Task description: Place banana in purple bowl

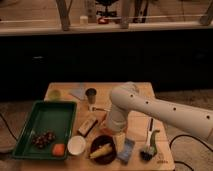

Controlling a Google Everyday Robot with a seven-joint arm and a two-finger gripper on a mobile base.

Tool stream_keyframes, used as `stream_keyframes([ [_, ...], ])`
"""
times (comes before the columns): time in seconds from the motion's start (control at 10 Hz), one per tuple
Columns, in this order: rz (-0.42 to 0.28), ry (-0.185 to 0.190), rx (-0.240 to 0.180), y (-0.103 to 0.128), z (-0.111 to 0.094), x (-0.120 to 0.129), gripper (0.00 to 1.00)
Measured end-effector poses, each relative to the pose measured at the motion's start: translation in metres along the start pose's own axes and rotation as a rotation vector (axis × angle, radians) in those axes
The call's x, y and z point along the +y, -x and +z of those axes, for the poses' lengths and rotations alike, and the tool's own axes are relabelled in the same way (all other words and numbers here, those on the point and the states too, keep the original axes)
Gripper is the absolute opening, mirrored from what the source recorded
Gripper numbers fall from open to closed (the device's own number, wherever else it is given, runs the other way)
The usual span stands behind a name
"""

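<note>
- The purple bowl (95, 146) stands at the front edge of the bench (137, 89), and the banana (101, 150) lies inside it — slanted, its right end higher than its left.
- The end effector (120, 141) hangs from the white arm (165, 114) at the bowl's right rim, just beside the banana; whether it is open or closed, I cannot tell.
- A white bowl (76, 145) sits just left of the purple one, between it and the green tray (50, 116).
- The tray holds 2 things at its near end — a dark cluster of small fruit (42, 139) and an orange fruit (58, 149) in the front right corner.
- A metal cup (91, 95) stands upright toward the back of the bench; its contents are hidden.
- A brown block (87, 125) lies between tray and arm.
- A blue pack (126, 150) lies right of the purple bowl, and a green-handled brush (149, 145) further right.
</note>
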Motion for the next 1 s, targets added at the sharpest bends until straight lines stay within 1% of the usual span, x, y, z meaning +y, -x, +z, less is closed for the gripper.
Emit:
stream_keyframes([
  [0.4, -0.013, -0.009, -0.007, -0.0002, -0.0012, -0.0009, 0.80],
  [1.0, -0.015, -0.008, -0.007, 0.0006, -0.0007, -0.0015, 0.80],
])
